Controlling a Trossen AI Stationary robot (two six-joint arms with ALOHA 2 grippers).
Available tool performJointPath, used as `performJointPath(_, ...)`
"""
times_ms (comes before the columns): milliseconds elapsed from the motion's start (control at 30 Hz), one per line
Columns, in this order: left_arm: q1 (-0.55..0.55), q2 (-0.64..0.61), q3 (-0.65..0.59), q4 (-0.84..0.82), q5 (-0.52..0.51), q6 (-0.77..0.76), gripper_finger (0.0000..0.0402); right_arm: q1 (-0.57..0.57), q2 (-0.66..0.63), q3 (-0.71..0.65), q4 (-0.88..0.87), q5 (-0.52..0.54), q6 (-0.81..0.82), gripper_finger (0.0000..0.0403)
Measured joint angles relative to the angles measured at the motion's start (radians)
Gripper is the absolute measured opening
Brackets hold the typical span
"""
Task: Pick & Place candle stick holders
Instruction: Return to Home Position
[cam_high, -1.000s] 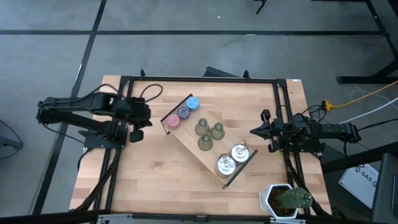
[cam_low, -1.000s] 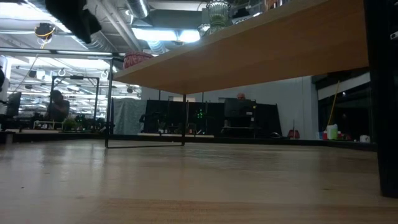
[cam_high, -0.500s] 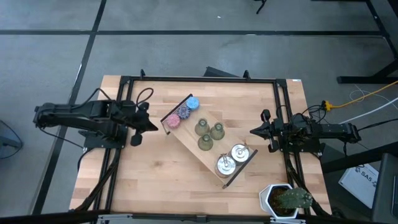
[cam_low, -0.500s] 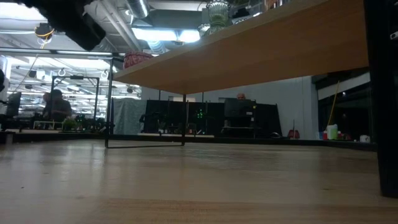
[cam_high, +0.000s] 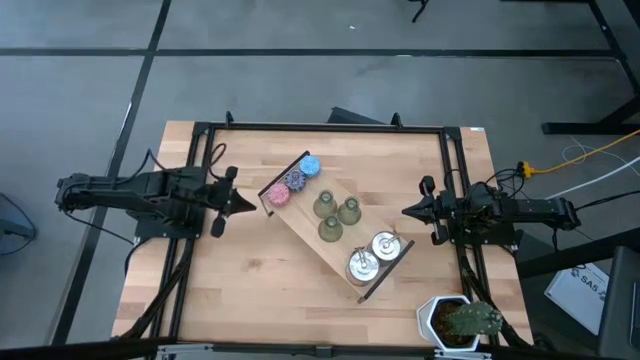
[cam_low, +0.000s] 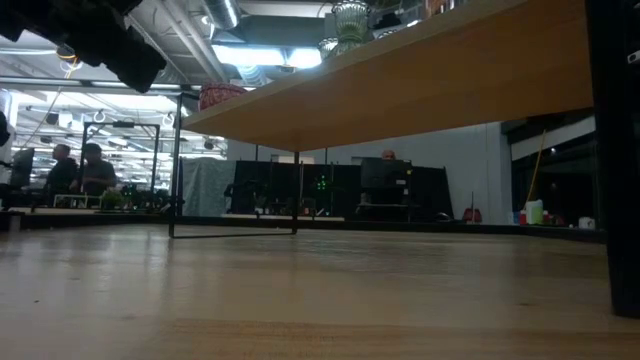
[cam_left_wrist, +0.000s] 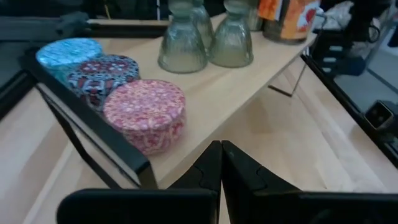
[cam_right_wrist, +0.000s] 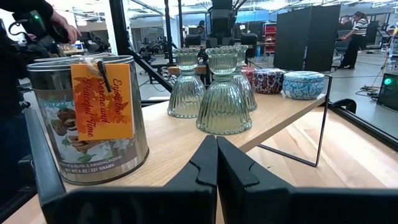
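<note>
Eight candle stick holders (cam_high: 330, 230) stand on the wooden tray (cam_high: 303, 228), which lies slantwise across the table (cam_high: 250, 300) and is lifted on thin black wire legs, so the low view looks through open space beneath it. Off the tray's left end, the left gripper (cam_high: 225, 200) hangs above the table with its fingers pressed together and nothing between them, its tips aimed at that end; a strip of bare tabletop separates the two. Along that end runs a black rail (cam_left_wrist: 93, 134), and just inside it three holders sit in a row, touching or nearly so: the pink holder (cam_high: 277, 195) nearest the tray's front long edge, then the purple holder (cam_high: 294, 181), then the blue holder (cam_high: 309, 166). Three green glass holders (cam_high: 349, 211) cluster at mid-tray, with bare wood between them and the row. Two silver holders (cam_high: 361, 265) stand side by side close to the tray's right end. Off that end, across more bare table, the right gripper (cam_high: 408, 211) points at the tray, its fingers likewise closed on nothing. A potted plant (cam_high: 465, 320) stands at the table's corner, well apart from the tray.
</note>
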Motion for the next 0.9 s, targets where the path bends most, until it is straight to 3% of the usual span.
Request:
performJointPath(233, 0.000, -0.082, -0.075, 0.072, -0.062, -0.006, 0.0001, 0.000, 0.000, 0.000, 0.000, 0.000, 0.000, 0.0001)
performJointPath(567, 0.000, -0.163, -0.215, 0.300, -0.061, -0.023, 0.0001, 0.000, 0.000, 0.000, 0.000, 0.000, 0.000, 0.0001)
performJointPath(900, 0.000, -0.303, -0.298, 0.323, -0.055, -0.034, 0.0001, 0.000, 0.000, 0.000, 0.000, 0.000, 0.000, 0.0001)
